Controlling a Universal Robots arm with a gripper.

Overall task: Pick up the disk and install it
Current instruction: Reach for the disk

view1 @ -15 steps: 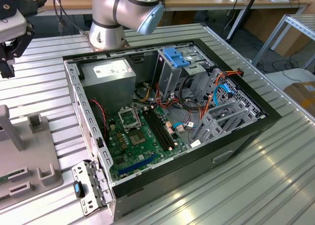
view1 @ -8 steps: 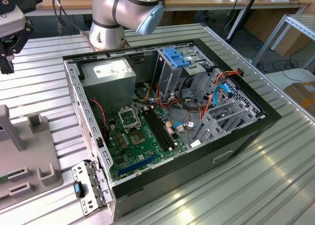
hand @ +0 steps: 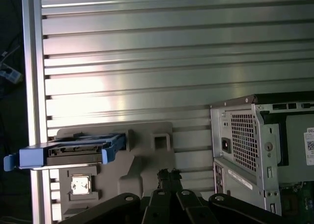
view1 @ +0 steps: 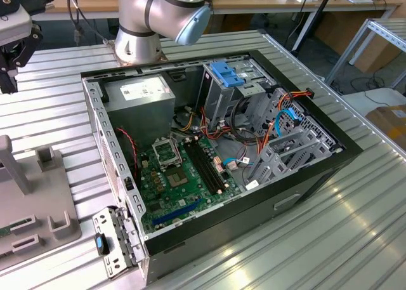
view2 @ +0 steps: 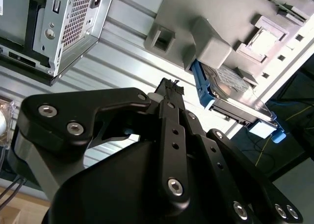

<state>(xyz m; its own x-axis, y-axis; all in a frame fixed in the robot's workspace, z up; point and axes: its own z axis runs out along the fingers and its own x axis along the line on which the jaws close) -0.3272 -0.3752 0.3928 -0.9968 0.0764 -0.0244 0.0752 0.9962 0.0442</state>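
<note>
The disk point(hand: 73, 153) stands on its long edge in a slot of the grey fixture block point(hand: 147, 150). Its dark body is framed by a bright blue carrier point(hand: 34, 158), and one blue end juts out past the fixture's side that faces away from the computer case point(hand: 255, 145). In both wrist views nothing touches or grips it. Just beside it, in a shallow recess of the same fixture, lies a small square silvery chip point(hand: 81, 185). The gripper point(hand: 168, 175) hangs above the fixture, nearer the fixture's case-side edge than the slot and well apart from the disk. Its black jaws are pressed together and pinch nothing. The fixture rests on the ribbed aluminium table point(view1: 330, 239). The open computer case lies next to the fixture, toward the exterior view's right of it. Inside the case, the green motherboard point(view1: 184, 176) and the grey power supply point(view1: 143, 96) occupy the half nearer the fixture. The metal drive cage point(view1: 219, 103), topped by a light-blue plastic bracket point(view1: 227, 73), stands farther from the fixture, with orange and blue cables point(view1: 279, 122) looping just beyond it. A small metal plate with a blue tab point(view1: 114, 242) is hinged to the case's edge and swung open toward the fixture. The arm's base point(view1: 149, 23) is mounted well apart from the fixture, behind the power supply end of the case.
</note>
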